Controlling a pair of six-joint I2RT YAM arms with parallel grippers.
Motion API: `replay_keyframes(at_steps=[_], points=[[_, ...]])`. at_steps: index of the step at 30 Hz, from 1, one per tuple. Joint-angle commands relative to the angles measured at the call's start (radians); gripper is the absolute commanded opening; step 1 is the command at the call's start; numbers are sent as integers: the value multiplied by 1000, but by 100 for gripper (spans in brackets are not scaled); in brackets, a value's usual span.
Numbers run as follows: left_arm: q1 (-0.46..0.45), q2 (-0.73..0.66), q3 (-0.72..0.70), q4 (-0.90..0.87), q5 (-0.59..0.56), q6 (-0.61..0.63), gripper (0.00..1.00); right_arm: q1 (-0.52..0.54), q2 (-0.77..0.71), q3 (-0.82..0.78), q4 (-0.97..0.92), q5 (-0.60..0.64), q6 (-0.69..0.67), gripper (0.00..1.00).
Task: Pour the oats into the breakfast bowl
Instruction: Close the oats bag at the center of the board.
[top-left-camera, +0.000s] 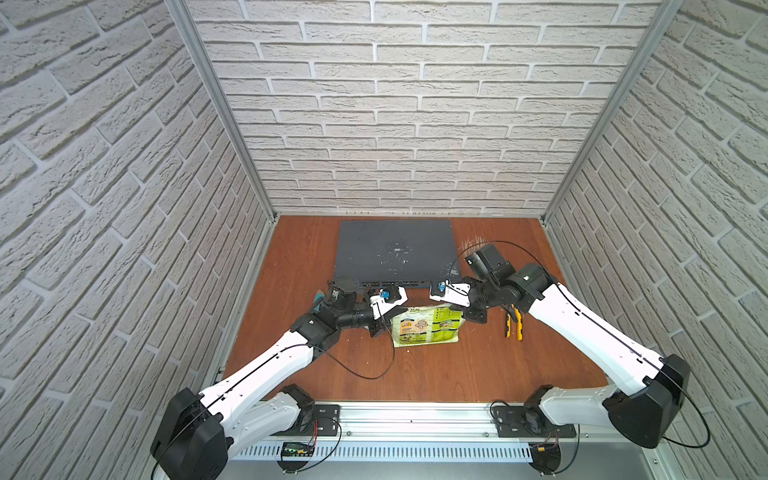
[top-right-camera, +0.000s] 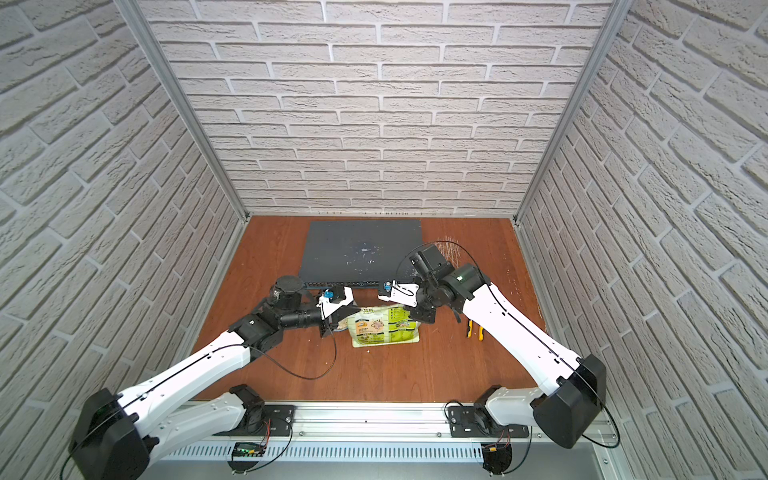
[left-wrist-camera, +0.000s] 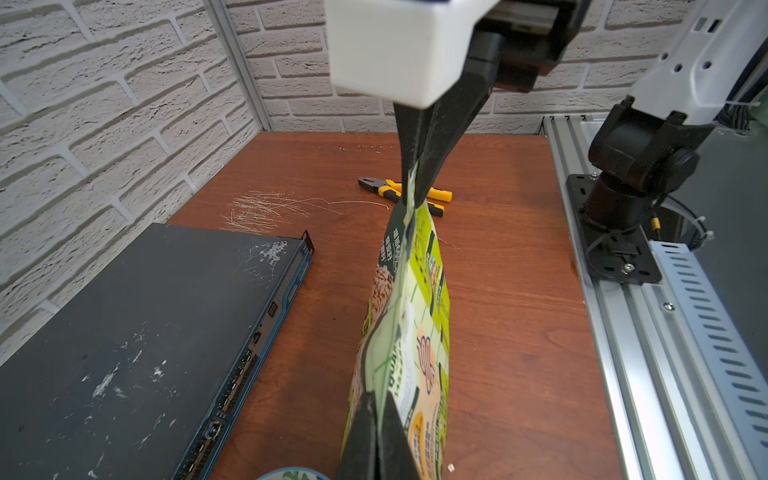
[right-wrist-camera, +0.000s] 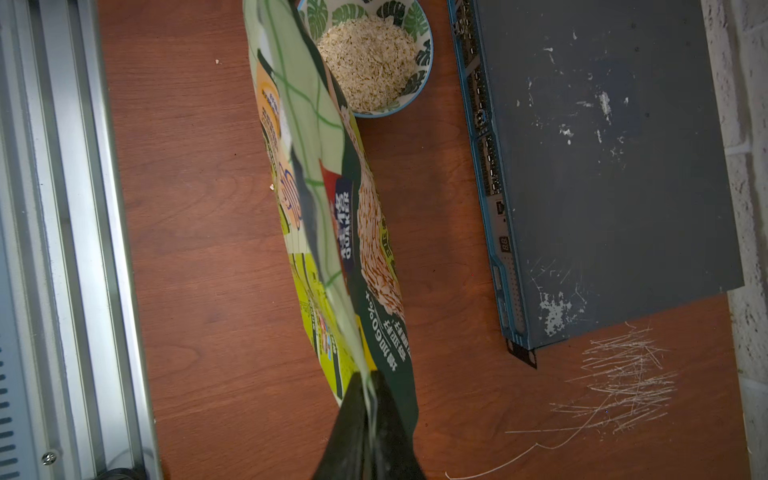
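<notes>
— Two claws listed. Condition of each?
— My left claw (left-wrist-camera: 376, 409): fingers closed flat on one top corner of the oat pouch (top-left-camera: 428, 328). My right claw (right-wrist-camera: 368, 386): fingers pinched on the opposite top corner. The pouch hangs edge-up between them; whether its bottom touches the table (right-wrist-camera: 208, 208), I cannot tell.
— Location of the oats?
— A heap of oats (right-wrist-camera: 368, 62) lies in the breakfast bowl (right-wrist-camera: 422, 52), which stands on the table just beside my left claw, well apart from my right. More flakes show at the pouch window.
— Other items?
— Network switch (right-wrist-camera: 602, 166) beyond both claws; pliers (left-wrist-camera: 382, 189) outboard of my right claw.
</notes>
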Motion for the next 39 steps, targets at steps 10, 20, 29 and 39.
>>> replay_keyframes(at_steps=[10,20,29,39], points=[[3,78,44,61,27,-8,31,-10,-49,-17,-21,-4,20,4],[-9,52,21,80,-2,0,0,-8,-50,-4,-13,-25,40,23],[0,-8,-24,65,-30,-26,27,103,43,34,97,-110,59,44],[7,-67,-73,67,-64,-33,0,142,164,110,98,-168,22,3]])
